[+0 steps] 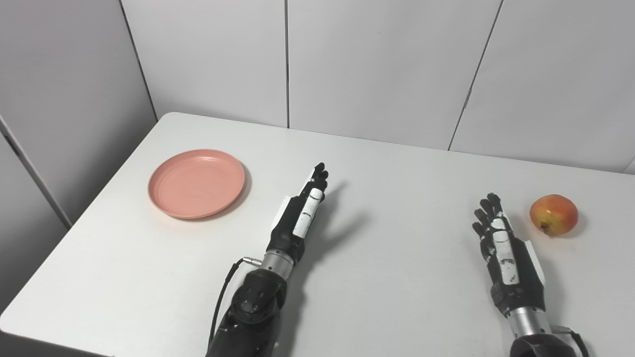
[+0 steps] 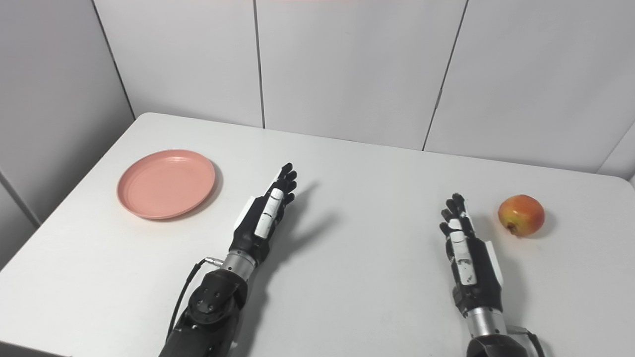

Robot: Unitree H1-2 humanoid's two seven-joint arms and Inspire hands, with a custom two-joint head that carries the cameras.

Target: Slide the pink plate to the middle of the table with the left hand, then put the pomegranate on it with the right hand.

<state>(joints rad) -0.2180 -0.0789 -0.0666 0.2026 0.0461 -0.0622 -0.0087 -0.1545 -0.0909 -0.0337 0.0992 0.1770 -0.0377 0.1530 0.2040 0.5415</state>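
A round pink plastic plate is seen on the left part of the white desk, and a red-yellow pomegranate lies far right. The left hand and right hand are held empty, fingers extended, apart from both.

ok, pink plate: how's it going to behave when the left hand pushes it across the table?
The pink plate looks rigid and shallow, lying flat, so it should slide, not tip. The white table looks smooth, so drag is probably low. It seems thin and light; a push by the left hand off its centre may spin it.
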